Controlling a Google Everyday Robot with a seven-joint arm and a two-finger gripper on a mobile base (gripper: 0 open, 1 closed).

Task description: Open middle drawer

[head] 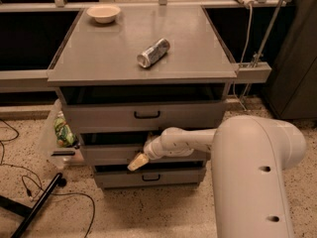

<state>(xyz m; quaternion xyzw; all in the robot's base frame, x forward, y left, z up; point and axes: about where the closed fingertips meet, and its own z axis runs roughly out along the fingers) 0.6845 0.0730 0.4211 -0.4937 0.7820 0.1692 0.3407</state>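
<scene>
The middle drawer (106,154) is the grey front between two others in the grey cabinet. My gripper (138,161) reaches in from the right and rests against the middle of this front, with its cream tip pointing down-left over the lower edge. The drawer's black handle is hidden behind the gripper. A dark gap shows above the middle drawer's front. The top drawer (99,117) shows its black handle (147,115), and the bottom drawer (114,178) shows its own (151,177).
A can (153,52) lies on its side on the cabinet top (99,58), and a cream bowl (103,13) stands at its back left. A clear bin with a green packet (62,133) stands left of the cabinet. Cables and a black pole (39,202) lie on the floor.
</scene>
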